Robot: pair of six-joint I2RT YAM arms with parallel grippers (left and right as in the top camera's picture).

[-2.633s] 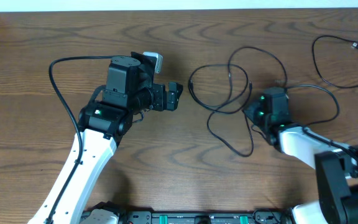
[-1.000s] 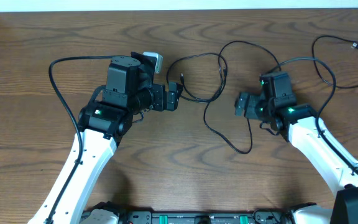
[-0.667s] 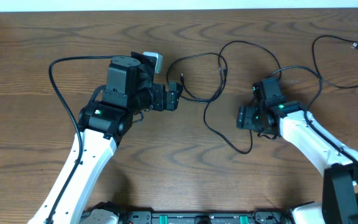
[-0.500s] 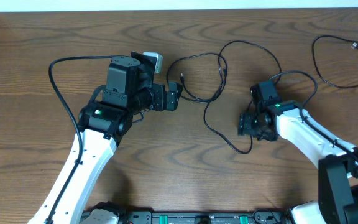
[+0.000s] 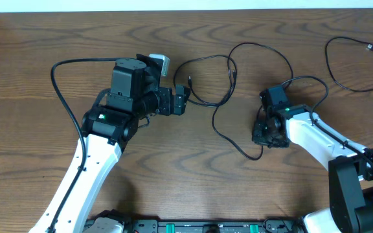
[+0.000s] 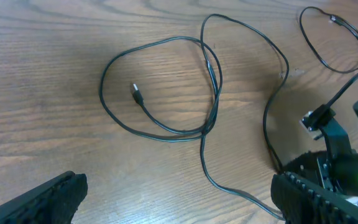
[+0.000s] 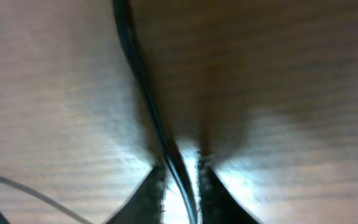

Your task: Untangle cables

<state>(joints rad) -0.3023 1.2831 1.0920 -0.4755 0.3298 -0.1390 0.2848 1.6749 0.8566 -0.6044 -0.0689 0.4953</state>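
A thin black cable (image 5: 214,124) lies in loops on the wooden table, its small plug end (image 5: 190,81) near my left gripper. It also shows in the left wrist view (image 6: 211,81), with the plug (image 6: 135,93) inside a loop. My left gripper (image 5: 185,100) is open and empty just left of the loops, its fingers (image 6: 179,205) wide apart. My right gripper (image 5: 262,139) points down at the table, its fingers (image 7: 180,186) closing on the lower right part of the cable (image 7: 143,93). No white strand shows.
A second thin black cable (image 5: 332,71) lies looped at the far right of the table, with a plug (image 5: 371,46) near the edge. It shows in the left wrist view too (image 6: 319,56). The table's back edge runs along the top.
My right arm carried the cable tangle left, then swung round and dropped its gripper down onto the cable's lower right part. The left arm has not moved.
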